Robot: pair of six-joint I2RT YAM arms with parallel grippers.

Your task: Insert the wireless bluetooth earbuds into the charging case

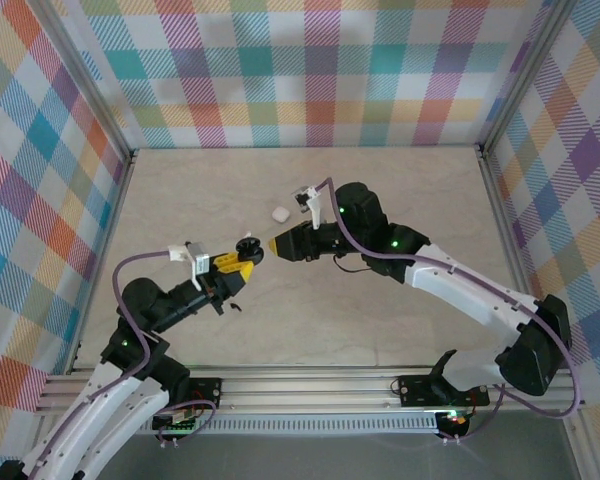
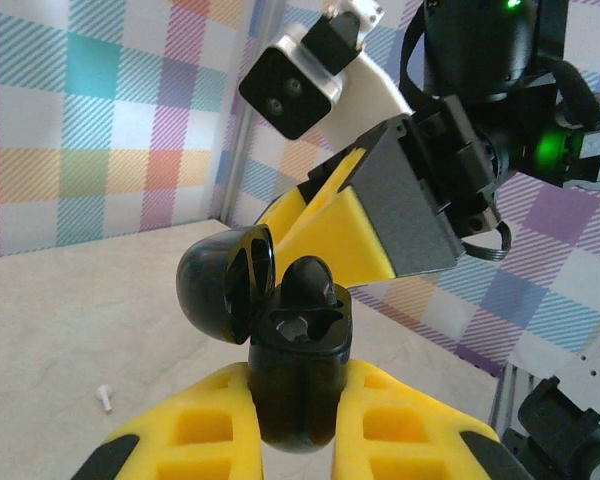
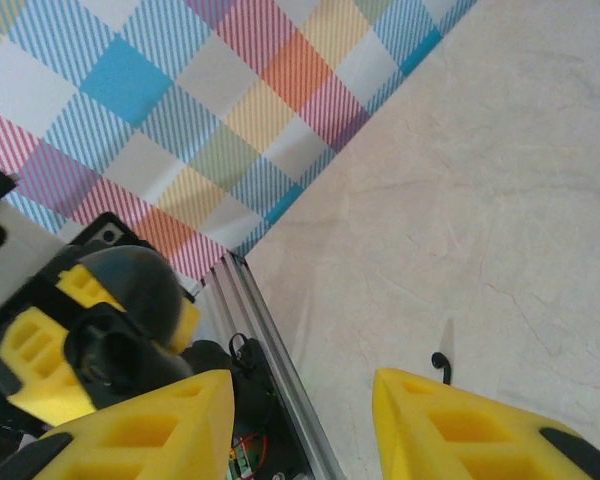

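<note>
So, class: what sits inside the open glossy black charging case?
One rounded black earbud pokes up from the glossy black charging case; the moulded socket beside it looks empty. The earbud's stem is hidden inside the case body.

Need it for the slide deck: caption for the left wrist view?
Left claw grips an open black case, right claw close behind; white earbud on table.

Left end effector tight, right end effector agape.

Open black charging case upright, white earbud lying loose
</note>
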